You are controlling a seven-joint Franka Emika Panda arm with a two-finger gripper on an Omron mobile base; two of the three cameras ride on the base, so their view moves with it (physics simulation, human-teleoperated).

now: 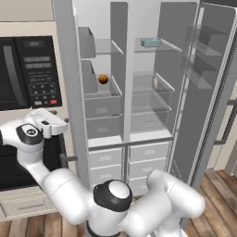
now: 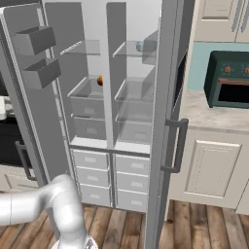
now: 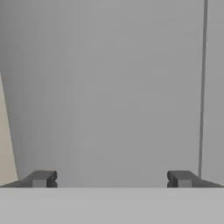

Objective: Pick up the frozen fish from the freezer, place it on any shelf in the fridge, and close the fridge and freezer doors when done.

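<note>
Teal frozen fish [image 1: 150, 42] already on top fridge shelf [image 1: 170, 46] — door-closing step. Gripper [image 3: 111, 179] wide, empty, facing grey freezer door [image 1: 69, 69]; next, push door shut.

Frozen fish [image 2: 146, 46] partly hidden behind the open fridge door's [image 2: 168, 97] edge — orange ball [image 2: 99, 80] half hidden by a divider, right door cut off at top

Both doors [image 1: 203, 88] stand open; grey door face blocks ahead.
</note>
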